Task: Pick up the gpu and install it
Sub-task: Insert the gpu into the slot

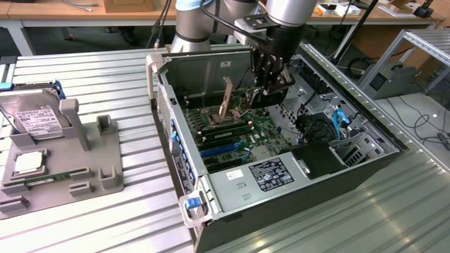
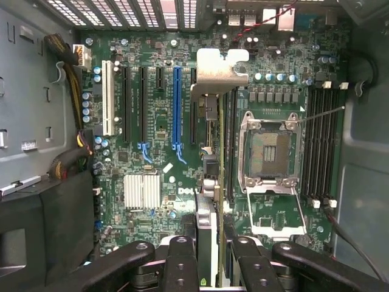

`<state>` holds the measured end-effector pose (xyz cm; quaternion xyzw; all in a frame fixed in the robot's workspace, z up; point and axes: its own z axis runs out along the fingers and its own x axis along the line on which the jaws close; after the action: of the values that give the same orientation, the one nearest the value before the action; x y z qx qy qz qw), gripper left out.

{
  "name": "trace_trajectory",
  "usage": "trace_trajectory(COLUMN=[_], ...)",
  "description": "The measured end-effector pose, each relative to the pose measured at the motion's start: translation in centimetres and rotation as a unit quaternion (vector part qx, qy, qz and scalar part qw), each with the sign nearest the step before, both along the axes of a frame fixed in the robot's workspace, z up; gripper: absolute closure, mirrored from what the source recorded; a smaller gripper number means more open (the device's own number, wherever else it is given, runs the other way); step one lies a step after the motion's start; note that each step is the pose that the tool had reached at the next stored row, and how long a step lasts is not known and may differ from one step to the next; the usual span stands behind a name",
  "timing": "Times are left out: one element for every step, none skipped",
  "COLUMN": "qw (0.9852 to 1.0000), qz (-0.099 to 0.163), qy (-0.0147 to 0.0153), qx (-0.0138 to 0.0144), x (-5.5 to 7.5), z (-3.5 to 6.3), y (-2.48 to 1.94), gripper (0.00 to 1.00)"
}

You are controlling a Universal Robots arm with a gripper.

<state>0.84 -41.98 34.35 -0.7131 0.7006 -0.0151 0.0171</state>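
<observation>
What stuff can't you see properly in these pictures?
1. Wrist view: the gpu is seen edge-on, so its own body hides whether its lower edge sits in a slot.
2. Exterior view: the gripper covers part of the gpu.
3. Exterior view: the hard drive label is too small to read.

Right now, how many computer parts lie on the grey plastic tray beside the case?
3: a boxy silver hard drive with white label at the far end, a square silvery chip in the middle, a narrow green memory stick nearest. None seems hidden.
</observation>
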Motion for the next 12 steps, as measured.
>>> trace_trajectory(qw=[1.0,1.0,1.0,1.0,1.0,1.0,1.0,1.0,1.0,1.0,1.0,1.0], qz=[0.0,0.0,0.0,0.0,0.0,0.0,0.0,0.0,0.0,0.0,0.0,0.0], qy=[0.0,0.0,0.0,0.0,0.0,0.0,0.0,0.0,0.0,0.0,0.0,0.0], qx=[0.0,0.0,0.0,0.0,0.0,0.0,0.0,0.0,0.0,0.0,0.0,0.0], x=[-0.01,-0.02,-0.03,-0.04,-0.05,-0.06,-0.07,-0.08,-0.09,-0.09,-0.1,-0.12], z=[-0.03,-0.06,-0.08,-0.1,-0.12,-0.15,-0.18,-0.21,-0.23,-0.25,-0.28,-0.31], y=[0.0,0.0,0.0,0.0,0.0,0.0,-0.01,-0.01,-0.01,-0.01,-0.01,-0.01], gripper=[0.73,0.73,0.73,0.73,0.73,0.73,0.73,0.73,0.73,0.73,0.73,0.73])
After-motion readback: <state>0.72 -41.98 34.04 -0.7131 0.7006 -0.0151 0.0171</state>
